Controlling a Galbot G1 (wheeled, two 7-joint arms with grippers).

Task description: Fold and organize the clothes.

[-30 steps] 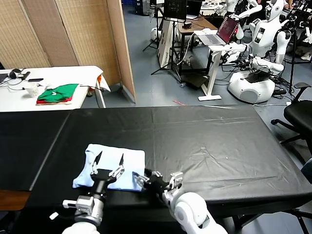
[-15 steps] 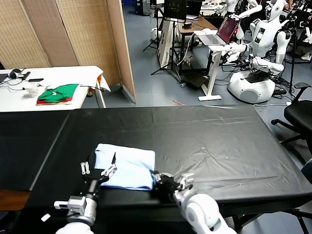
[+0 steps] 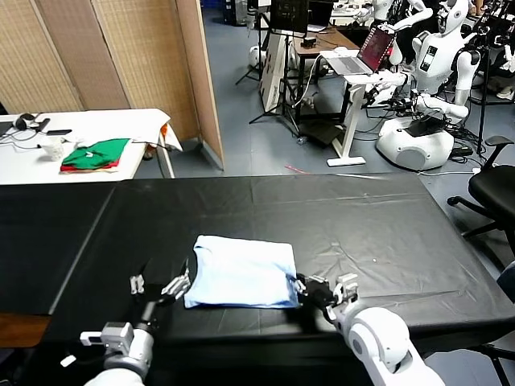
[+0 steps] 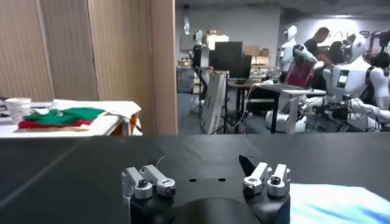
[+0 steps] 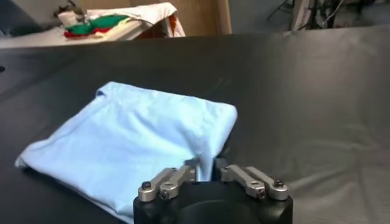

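Head view: garments (image 3: 95,154) beyond T-shirt (image 3: 241,272)

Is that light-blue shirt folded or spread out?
Folded: the T-shirt lies as a compact rectangle on the black table, no sleeves sticking out.

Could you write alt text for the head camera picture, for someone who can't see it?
A folded pale blue T-shirt lies on a black table, with the right gripper at its near right corner and the left gripper open, empty, just off its left edge. Behind, a white side table holds green and red folded garments.
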